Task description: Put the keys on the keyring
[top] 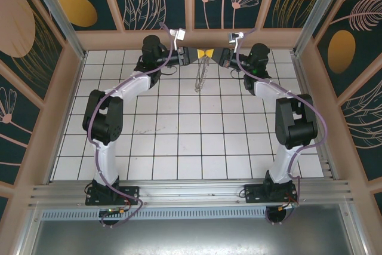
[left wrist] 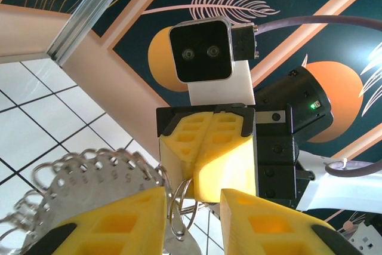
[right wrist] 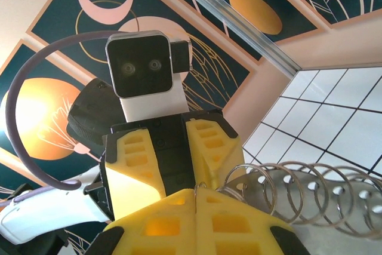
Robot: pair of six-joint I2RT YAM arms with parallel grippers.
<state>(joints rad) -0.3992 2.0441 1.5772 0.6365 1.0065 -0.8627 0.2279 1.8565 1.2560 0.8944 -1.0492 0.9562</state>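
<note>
Where the two arms meet over the far end of the white tiled desk (top: 179, 147), the thin grey metal keyring with its trailing chain of linked loops (top: 202, 76) hangs between them. Whether its low end touches the tiles I cannot tell. The right pincer (top: 215, 56) has its yellow fingers pressed together on a wire loop at the top of the keyring. The left pincer (top: 194, 55) faces it with its fingers apart, and a ring stands in the gap beside one pad, not squeezed.

The keyring looks light, thin and slippery. It is hard wire that will likely swing and twist from a single hold, with the chain limp beneath. I judge the best hold to be flat across one ring's wire, so the pads stop it turning.

The top view gives the whole hang of the chain but little detail. The left wrist view adds a round metal plate (left wrist: 89, 186), edged with small holes and stamped figures, strung on the rings. The right wrist view shows the rings fanned out like a coil (right wrist: 310, 192), and the opposite fingers spread.
</note>
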